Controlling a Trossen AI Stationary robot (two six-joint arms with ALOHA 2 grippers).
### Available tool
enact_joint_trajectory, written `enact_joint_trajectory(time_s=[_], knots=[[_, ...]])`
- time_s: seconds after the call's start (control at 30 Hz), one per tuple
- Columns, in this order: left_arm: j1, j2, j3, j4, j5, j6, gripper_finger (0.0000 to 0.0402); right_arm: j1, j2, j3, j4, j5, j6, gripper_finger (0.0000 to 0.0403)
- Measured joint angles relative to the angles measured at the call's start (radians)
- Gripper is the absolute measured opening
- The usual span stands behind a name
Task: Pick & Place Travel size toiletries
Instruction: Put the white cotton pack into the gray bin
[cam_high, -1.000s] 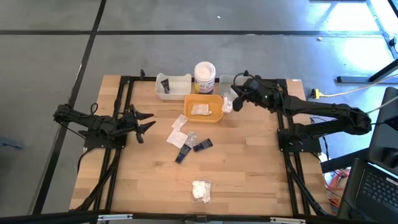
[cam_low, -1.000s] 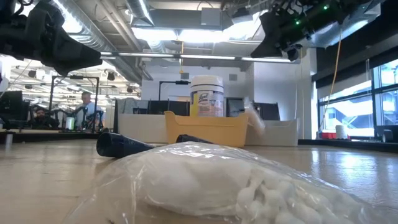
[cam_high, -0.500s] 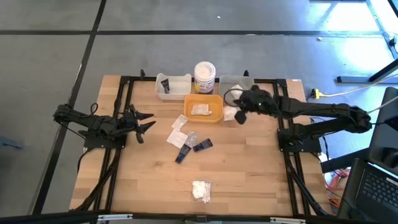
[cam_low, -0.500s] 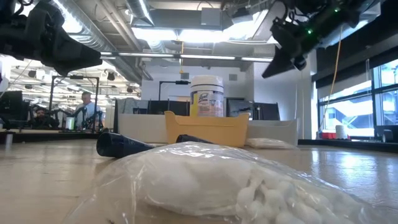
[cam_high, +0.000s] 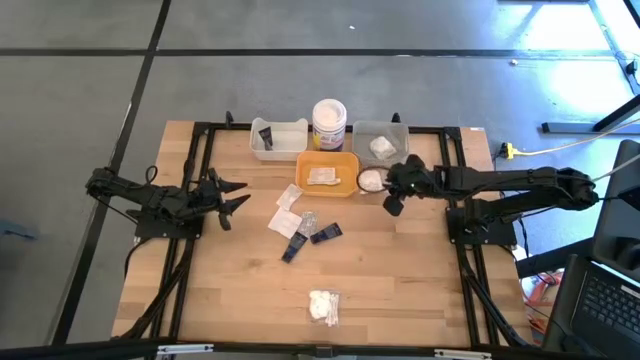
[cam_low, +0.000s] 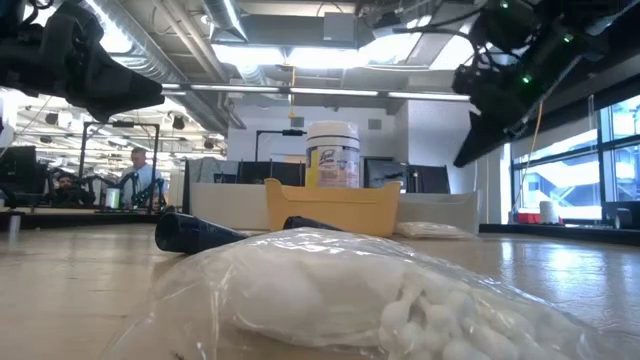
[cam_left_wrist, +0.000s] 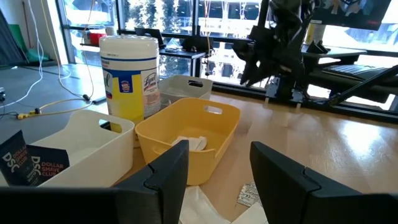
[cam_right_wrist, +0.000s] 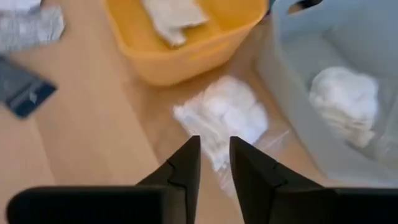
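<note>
Since the earlier frame, the clear-wrapped fluffy piece (cam_high: 371, 179) has been released by the right tool (cam_high: 393, 203); it now lies on the tabletop (cam_high: 400, 290) right of centre, between the yellow tray (cam_high: 329, 173) and the grey tray (cam_high: 381, 142), where another piece (cam_high: 381, 147) sits. The right tool has been drawn back, its fingers narrowly parted and empty. The left tool (cam_high: 232, 197) is held spread at the left edge.

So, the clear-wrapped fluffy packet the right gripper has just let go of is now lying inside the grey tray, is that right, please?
Not quite. The released fluffy packet lies on the table, between the yellow tray and the grey tray, not inside it. The right wrist view shows this, with the right gripper above it; a different fluffy piece is the one in the grey tray.
</note>
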Motion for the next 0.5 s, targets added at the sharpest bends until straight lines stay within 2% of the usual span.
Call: enact_joint_trajectory(time_s=[0.23,0.5], knots=[[0.000,0.000,0.000,0.000,0.000,0.000,0.0169,0.068,0.000,-0.097,0.077,-0.007,-0.022,0.0138],[0.000,0.000,0.000,0.000,0.000,0.000,0.0169,0.073,0.000,-0.162,0.111,0.022,-0.022,0.0221]])
